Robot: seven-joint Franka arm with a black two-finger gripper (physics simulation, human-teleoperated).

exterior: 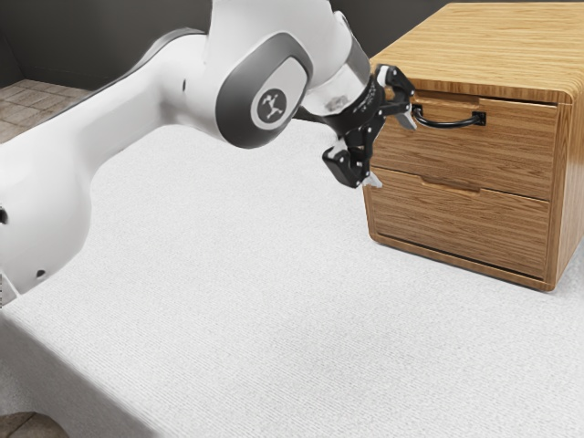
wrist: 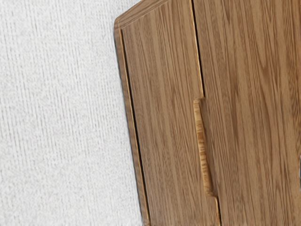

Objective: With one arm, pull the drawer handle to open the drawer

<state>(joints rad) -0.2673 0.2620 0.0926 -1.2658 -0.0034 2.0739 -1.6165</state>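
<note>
— Exterior view, count: one arm point(exterior: 137, 119), one gripper point(exterior: 391, 151), one wooden cabinet point(exterior: 493, 41) on the white table point(exterior: 274, 301). Two drawers, stacked.

— Handles?

— One black handle point(exterior: 449, 117), on the top drawer point(exterior: 511, 151). The lower drawer point(exterior: 474, 224) has one wooden recess pull point(exterior: 449, 188) at its upper edge instead.

— What can't we see?

— The cabinet is cut off at the exterior view's right edge, the arm at its left edge. The hand covers the cabinet's upper left corner and the left edge of the top drawer. From this angle we can't tell whether the top drawer is out at all. In the wrist view we get both drawer fronts, the seam between them with the recess pull, and table beside the cabinet. A dark sliver at that picture's edge is too small for us to name.

— Gripper state?

— Fingers spread wide apart, not gripping. One fingertip is at handle height, the other down by the seam between the drawers.

— Handle versus gripper?

— The handle sits high on the top drawer front, to the exterior view's right of the gripper. Its left end is just beside the upper fingertip, and we can't tell if they touch. The rest of the bar runs off to the right, apart from both fingers.
</note>
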